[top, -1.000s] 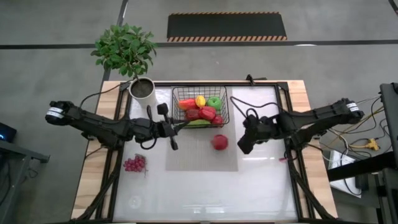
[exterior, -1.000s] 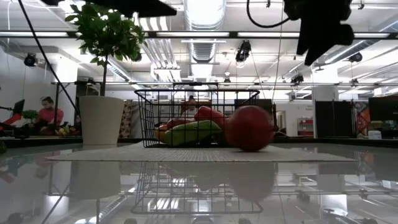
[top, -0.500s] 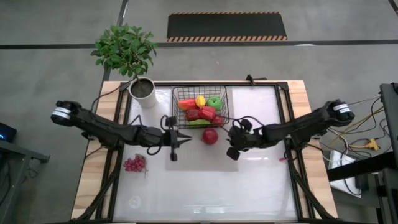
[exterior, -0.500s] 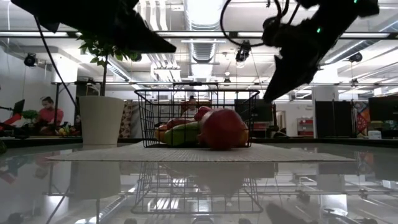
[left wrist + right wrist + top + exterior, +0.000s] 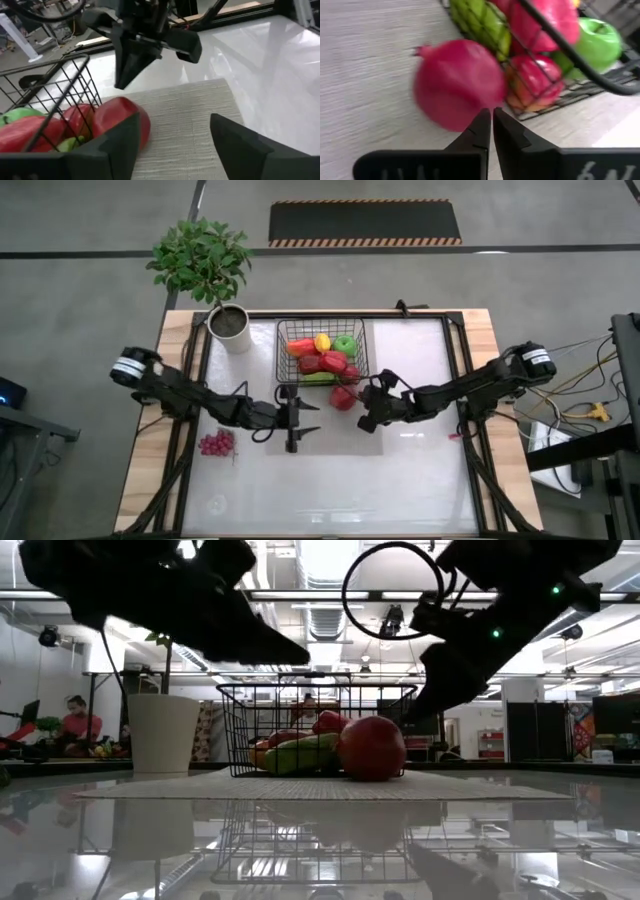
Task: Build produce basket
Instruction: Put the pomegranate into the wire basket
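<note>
We see the red fruit (image 5: 343,397) on the mat, against the basket (image 5: 322,352); right gripper (image 5: 366,422) pinched shut, empty (beside it); left gripper (image 5: 305,417) parted, empty; we'd reopen wide, straddle the fruit's middle.

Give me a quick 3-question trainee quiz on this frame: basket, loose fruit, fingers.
1. True or false: the red fruit lies inside the basket.
2. Which gripper has its fingers shut? A) left gripper B) right gripper
3. Fill in: the purple grapes lie on the table's ____ side, seen from above.

Key
1. False: it sits on the mat just outside the basket's wall.
2. B: the right wrist view shows its fingers closed together, empty, just short of the fruit; the left fingers are spread.
3. Left.
</note>
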